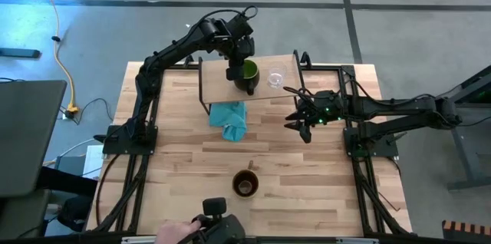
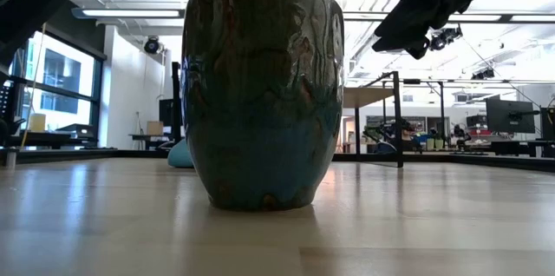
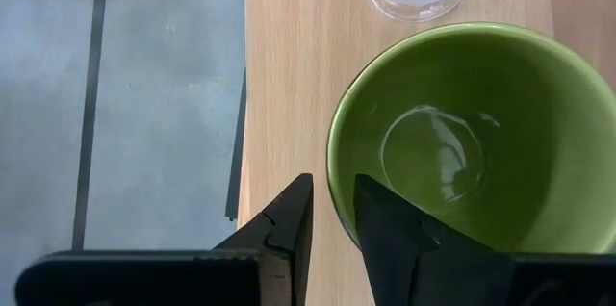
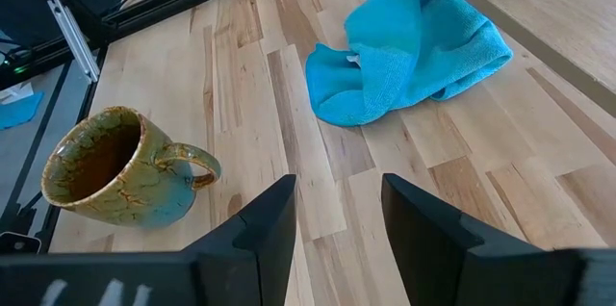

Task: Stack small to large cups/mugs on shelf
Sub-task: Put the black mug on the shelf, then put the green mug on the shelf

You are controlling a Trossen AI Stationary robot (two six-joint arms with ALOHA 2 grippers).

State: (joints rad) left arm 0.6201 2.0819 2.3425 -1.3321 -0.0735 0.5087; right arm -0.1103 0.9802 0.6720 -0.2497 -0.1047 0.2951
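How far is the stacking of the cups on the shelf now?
Done: the glass cup stands on the shelf. In hand: the left gripper is at the rim of the green mug, also on the shelf, beside the glass. Left: the brown mug sits on the table; the right gripper hovers open.

We see even, bright overhead light across the high view, with a pale glare patch on the concrete floor (image 1: 92, 14) at the upper left and only soft, short shadows under the arms on the table (image 1: 184, 152). In the low view, ceiling light strips (image 2: 130, 13) blow out to white and the room behind is backlit; the brown mug (image 2: 262, 94) stands very close to the lens, its glaze carrying bright reflections, and the tabletop foreground is soft and out of focus. In the left wrist view, the green mug (image 3: 472, 142) shows a faint sheen inside. The right wrist view is clear, with the teal cloth (image 4: 409, 51) evenly lit.
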